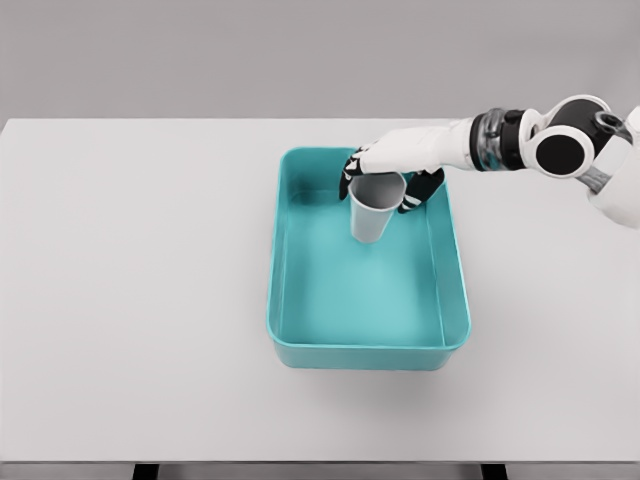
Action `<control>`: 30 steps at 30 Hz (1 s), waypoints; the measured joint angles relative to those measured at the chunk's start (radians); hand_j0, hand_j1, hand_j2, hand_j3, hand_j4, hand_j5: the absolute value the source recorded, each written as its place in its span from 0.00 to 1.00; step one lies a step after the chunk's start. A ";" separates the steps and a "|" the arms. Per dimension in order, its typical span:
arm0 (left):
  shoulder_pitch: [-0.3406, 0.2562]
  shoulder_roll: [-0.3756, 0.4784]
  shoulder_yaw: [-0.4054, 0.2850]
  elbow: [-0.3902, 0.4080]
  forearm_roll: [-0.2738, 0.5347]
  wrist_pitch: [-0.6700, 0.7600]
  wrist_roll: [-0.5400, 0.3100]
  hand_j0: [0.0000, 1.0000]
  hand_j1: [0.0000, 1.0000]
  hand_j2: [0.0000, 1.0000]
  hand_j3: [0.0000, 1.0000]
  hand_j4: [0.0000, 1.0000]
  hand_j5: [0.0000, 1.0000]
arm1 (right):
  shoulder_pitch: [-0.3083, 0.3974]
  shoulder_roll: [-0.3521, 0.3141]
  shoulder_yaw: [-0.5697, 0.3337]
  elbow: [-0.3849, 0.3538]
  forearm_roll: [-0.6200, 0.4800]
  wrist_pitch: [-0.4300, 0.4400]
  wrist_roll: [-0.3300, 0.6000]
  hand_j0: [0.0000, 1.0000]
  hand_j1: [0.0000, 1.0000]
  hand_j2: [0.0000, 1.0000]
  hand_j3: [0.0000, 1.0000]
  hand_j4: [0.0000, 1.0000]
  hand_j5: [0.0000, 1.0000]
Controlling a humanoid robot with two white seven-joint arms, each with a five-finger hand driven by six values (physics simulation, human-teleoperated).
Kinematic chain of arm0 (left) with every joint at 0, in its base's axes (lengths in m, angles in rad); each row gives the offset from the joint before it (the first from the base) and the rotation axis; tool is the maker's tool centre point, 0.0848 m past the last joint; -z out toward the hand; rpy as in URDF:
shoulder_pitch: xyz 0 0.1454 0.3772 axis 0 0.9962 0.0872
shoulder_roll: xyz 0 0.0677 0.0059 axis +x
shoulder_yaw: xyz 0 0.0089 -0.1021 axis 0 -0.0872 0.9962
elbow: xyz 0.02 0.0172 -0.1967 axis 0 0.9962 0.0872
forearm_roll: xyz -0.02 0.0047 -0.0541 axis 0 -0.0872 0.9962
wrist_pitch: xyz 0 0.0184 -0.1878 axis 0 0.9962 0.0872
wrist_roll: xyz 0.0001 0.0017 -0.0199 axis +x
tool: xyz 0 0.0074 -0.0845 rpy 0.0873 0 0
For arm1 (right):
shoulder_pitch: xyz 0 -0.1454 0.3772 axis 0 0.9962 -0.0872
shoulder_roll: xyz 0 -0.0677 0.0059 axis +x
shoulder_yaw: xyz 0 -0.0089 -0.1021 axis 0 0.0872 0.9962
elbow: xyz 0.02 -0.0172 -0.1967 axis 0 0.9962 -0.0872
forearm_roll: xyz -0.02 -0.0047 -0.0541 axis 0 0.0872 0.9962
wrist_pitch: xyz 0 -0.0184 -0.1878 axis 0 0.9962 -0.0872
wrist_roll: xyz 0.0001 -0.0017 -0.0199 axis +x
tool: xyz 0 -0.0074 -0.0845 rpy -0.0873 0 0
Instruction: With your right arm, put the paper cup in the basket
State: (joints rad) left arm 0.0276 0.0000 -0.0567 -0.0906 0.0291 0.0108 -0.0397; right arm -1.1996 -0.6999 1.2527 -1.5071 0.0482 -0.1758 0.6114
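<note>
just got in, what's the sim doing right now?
The right hand has its fingers wrapped around the rim of a grey paper cup and holds it upright over the inside of the teal basket, toward the far end. Whether the cup's base touches the basket floor can't be told from this view. The cup is not yet released. The basket sits on the white table. The left arm is not in view.

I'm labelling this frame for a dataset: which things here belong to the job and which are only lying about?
Belongs to the job:
- paper cup, held upright over the basket
- teal basket
- right robot hand, gripping the cup near its rim

Just there:
- white table, only the support; nothing else lies on it
</note>
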 measured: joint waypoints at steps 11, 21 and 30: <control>0.000 0.000 0.000 0.000 0.000 0.000 0.000 1.00 1.00 1.00 1.00 1.00 1.00 | 0.006 0.012 0.010 0.005 0.002 0.000 0.000 0.72 0.72 0.72 0.72 0.72 0.72; 0.000 0.000 0.000 0.000 0.000 0.000 0.000 1.00 1.00 1.00 1.00 1.00 1.00 | 0.006 0.014 0.016 0.002 0.002 0.000 0.000 0.92 0.92 0.92 0.92 0.92 0.92; 0.000 0.000 0.000 0.000 0.000 0.000 0.000 1.00 1.00 1.00 1.00 1.00 1.00 | 0.003 0.012 0.015 -0.004 0.001 0.000 0.000 0.92 0.92 0.92 0.92 0.92 0.92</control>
State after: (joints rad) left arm 0.0276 0.0000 -0.0567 -0.0906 0.0291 0.0108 -0.0397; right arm -1.1965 -0.6884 1.2682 -1.5110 0.0496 -0.1756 0.6112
